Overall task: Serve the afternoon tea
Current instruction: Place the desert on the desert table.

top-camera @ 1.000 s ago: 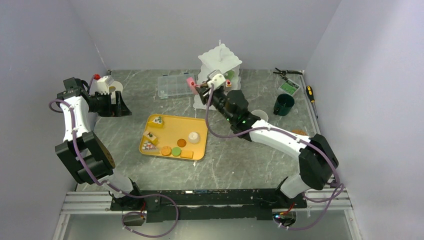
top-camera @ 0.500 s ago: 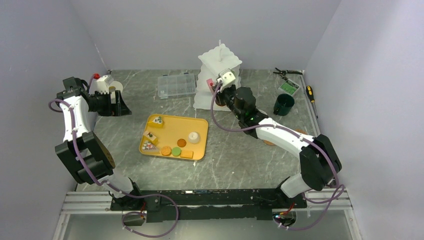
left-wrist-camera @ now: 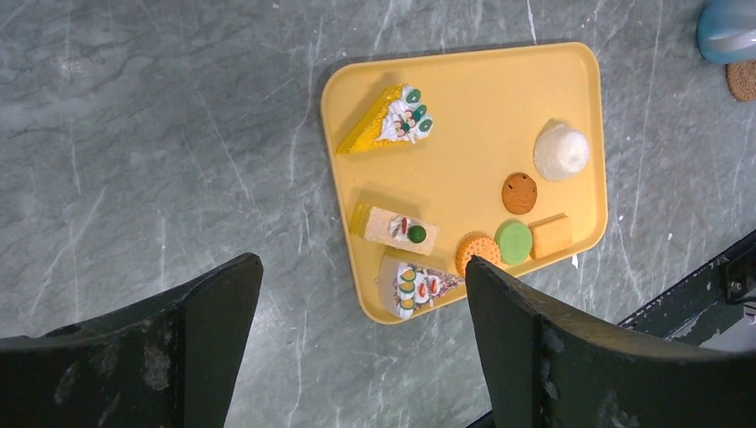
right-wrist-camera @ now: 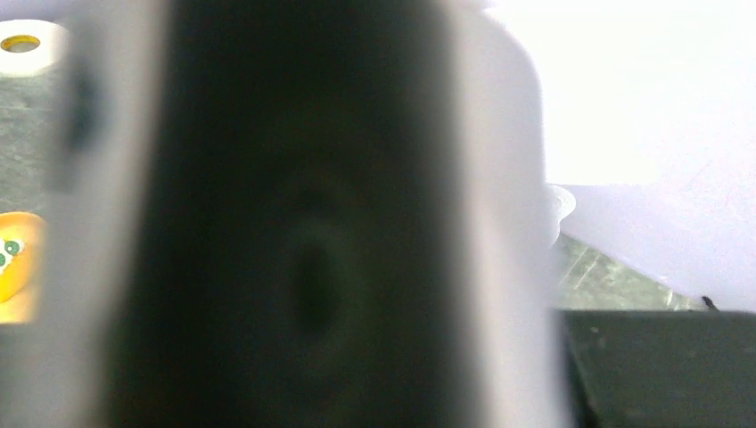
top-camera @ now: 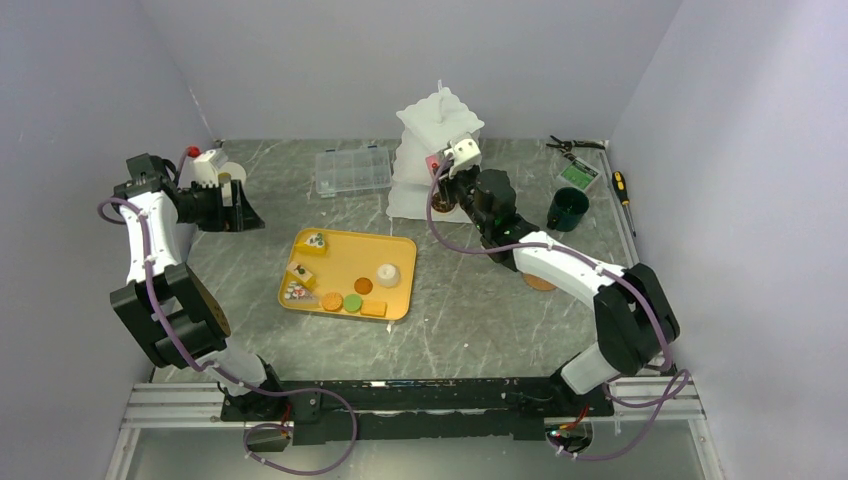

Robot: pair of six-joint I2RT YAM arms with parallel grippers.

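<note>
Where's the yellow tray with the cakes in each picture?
Top external: yellow tray sits mid-table, between the two arms.
Left wrist: tray fills the upper middle and right.
Right wrist: only a blurred yellow sliver at the left edge, probably it.
Shared landmark: yellow cake slice with green dots.

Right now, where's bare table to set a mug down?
Open marble between the yellow tray and the right arm, toward the near edge; also a strip between that tray and the clear box. Crowded at the back middle: tiered stand; and at the far right: green mug, tools.
</note>
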